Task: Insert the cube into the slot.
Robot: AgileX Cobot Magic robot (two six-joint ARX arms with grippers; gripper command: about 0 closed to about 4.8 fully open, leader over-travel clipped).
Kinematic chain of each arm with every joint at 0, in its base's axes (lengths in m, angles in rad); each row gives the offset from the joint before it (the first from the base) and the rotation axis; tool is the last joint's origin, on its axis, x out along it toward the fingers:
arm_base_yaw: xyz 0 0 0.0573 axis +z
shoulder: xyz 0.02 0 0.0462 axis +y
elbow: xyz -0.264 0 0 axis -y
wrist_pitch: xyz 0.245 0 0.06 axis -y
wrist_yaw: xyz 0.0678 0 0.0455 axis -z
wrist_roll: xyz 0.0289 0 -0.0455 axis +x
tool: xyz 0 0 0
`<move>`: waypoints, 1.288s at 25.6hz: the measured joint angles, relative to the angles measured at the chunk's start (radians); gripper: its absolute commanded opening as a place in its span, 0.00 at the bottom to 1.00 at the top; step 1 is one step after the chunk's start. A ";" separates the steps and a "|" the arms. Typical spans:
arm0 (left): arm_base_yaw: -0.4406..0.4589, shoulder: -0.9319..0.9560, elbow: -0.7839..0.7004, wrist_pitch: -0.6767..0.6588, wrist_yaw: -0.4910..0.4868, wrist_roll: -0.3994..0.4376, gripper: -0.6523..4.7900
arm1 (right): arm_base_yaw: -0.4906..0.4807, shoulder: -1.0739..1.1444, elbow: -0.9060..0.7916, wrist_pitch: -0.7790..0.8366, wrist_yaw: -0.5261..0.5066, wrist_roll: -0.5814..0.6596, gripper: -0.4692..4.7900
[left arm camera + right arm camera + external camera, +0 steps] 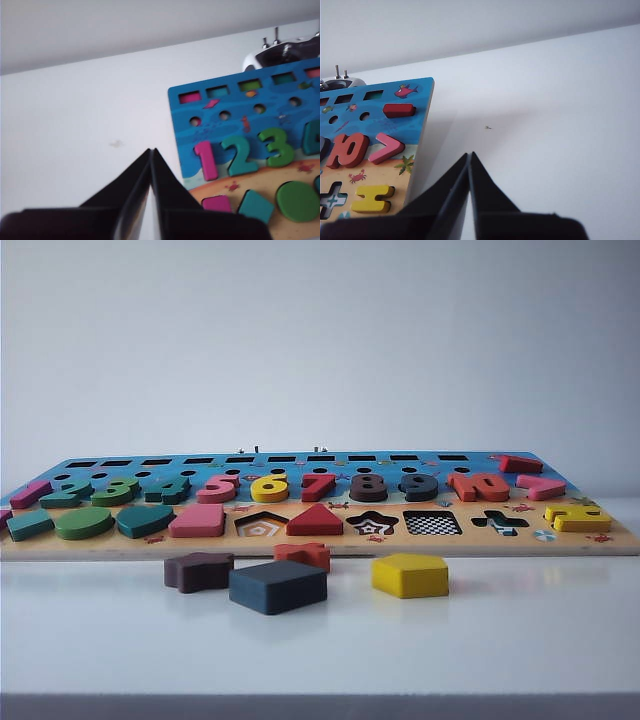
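Lying flat on the table just before the puzzle board (620, 545), the cube (278, 586) sits left of the checkered slot (432, 524). Neither wrist view shows it; left gripper (151, 150) and right gripper (470, 154) both pinch closed, empty, flanking the board.
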 measured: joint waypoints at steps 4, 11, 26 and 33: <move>-0.052 0.093 0.094 -0.011 0.025 0.000 0.15 | 0.000 0.000 0.000 -0.007 0.000 0.000 0.08; -0.159 0.223 0.245 -0.035 0.043 0.012 0.15 | 0.000 0.000 0.000 -0.012 0.000 0.000 0.08; -0.401 0.408 0.503 -0.532 0.175 0.129 0.15 | 0.006 0.000 0.076 -0.031 -0.086 0.218 0.08; -0.410 0.479 0.596 -0.639 0.199 0.131 0.15 | 0.014 0.017 0.233 -0.105 -0.118 0.244 0.09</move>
